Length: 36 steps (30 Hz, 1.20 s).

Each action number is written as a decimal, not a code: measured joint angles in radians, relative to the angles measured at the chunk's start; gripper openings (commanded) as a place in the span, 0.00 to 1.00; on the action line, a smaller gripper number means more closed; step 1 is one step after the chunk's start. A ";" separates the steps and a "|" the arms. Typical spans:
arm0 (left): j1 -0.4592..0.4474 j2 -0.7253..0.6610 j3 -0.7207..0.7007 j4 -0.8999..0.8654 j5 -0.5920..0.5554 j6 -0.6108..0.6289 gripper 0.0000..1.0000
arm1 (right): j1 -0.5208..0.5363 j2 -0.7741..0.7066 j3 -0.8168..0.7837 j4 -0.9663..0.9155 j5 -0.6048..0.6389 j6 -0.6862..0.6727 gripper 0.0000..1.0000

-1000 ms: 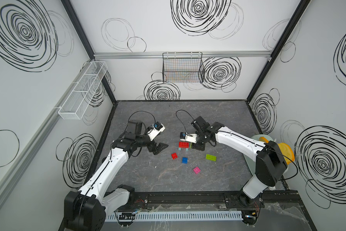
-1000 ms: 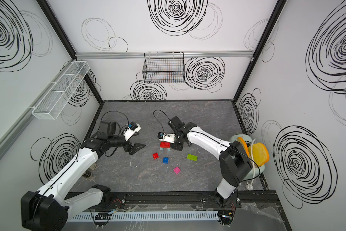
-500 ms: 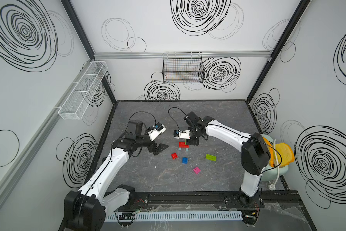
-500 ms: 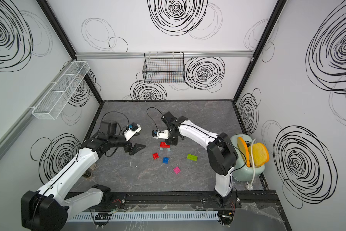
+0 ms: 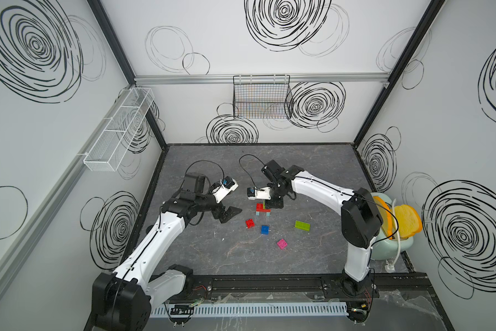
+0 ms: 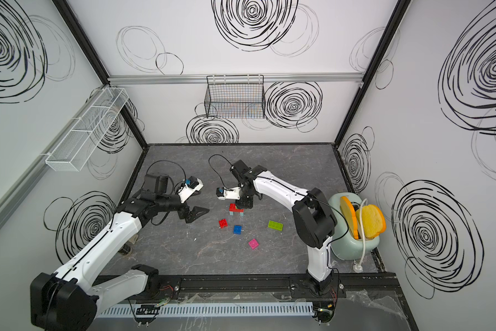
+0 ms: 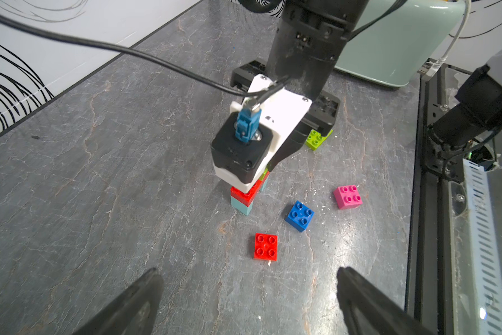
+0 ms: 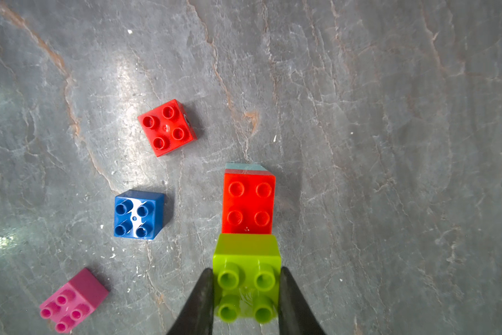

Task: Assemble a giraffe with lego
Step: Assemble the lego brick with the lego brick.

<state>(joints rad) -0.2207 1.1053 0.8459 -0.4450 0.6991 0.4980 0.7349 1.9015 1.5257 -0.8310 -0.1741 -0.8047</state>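
The giraffe (image 5: 262, 210) stands mid-table as a red body brick (image 8: 248, 203) on light-blue legs (image 7: 242, 206). My right gripper (image 8: 246, 274) is shut on a lime green 2x2 brick (image 8: 246, 252), held at one end of the red body; I cannot tell whether it is seated. Loose lego lies in front: a red 2x2 (image 5: 250, 223), a blue 2x2 (image 5: 265, 229), a pink 2x2 (image 5: 282, 244) and a long lime brick (image 5: 302, 225). My left gripper (image 7: 248, 272) is open and empty, raised over the table, left of the red 2x2 (image 7: 265, 246).
A mint toaster (image 5: 384, 246) with yellow bread slices stands at the table's right edge. A black wire basket (image 5: 262, 97) hangs on the back wall and a white wire shelf (image 5: 117, 129) on the left wall. The right wrist camera (image 7: 244, 150) hides part of the giraffe in the left wrist view.
The right arm has swung its elbow inward and turned, keeping the lime brick at the red body. The left arm has not moved.
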 measured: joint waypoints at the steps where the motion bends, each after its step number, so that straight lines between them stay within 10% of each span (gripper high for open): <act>1: 0.000 0.000 0.000 0.000 0.000 0.000 0.98 | 0.000 0.000 -0.002 0.000 -0.001 0.002 0.13; 36: -0.006 0.007 -0.003 0.000 0.008 0.001 0.98 | 0.005 0.065 0.048 0.001 0.045 0.059 0.12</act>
<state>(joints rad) -0.2264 1.1126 0.8433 -0.4446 0.7067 0.4988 0.7403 1.9663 1.5738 -0.8303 -0.1291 -0.7460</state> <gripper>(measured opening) 0.981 0.327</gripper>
